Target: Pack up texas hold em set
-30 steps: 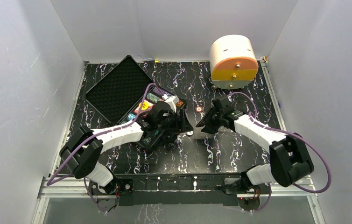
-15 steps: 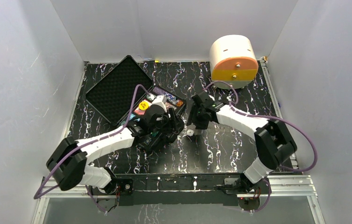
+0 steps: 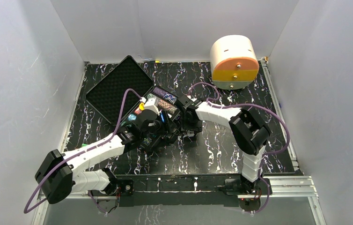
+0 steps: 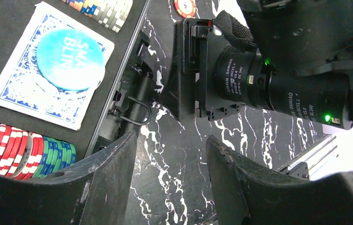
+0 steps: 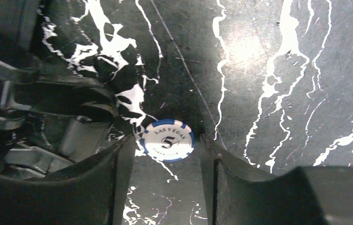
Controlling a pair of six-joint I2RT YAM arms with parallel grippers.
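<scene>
Having swung leftward since a second ago, the right gripper (image 5: pixel 165 146) now stands spread wide over a blue-and-white poker chip (image 5: pixel 167 139) lying flat between its fingers, while the left gripper (image 4: pixel 170 159), also wide and empty, hovers with the black case (image 4: pixel 6 18) just beside one finger.
</scene>
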